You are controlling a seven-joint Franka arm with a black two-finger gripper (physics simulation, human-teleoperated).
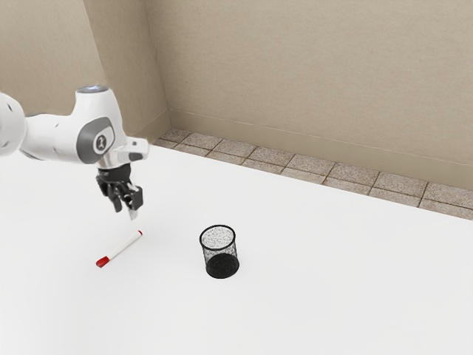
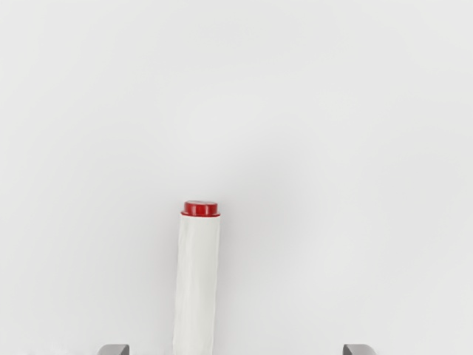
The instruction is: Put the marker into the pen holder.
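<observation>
The beige wall (image 1: 310, 81) rises beyond the pen holder, with the tiled floor (image 1: 347, 173) running along its foot. The white table (image 1: 318, 296) spreads out beneath and around the pen holder. The white robot arm (image 1: 55, 137) comes in from the exterior view's left of the pen holder. At its end, the black gripper (image 1: 126, 207) hangs above the table, higher than the pen holder and off to the exterior view's left of it. The gripper's (image 2: 236, 349) two fingers stand wide apart, with nothing clasped between them. The black mesh pen holder (image 1: 221, 271) stands upright on the table. The marker (image 1: 124, 247) lies flat on the table, on the exterior view's left of the pen holder and apart from it. Its red cap (image 1: 103, 262) is at the end farther from the pen holder; the smaller red end plug (image 2: 200, 208) is at the end nearer it.
</observation>
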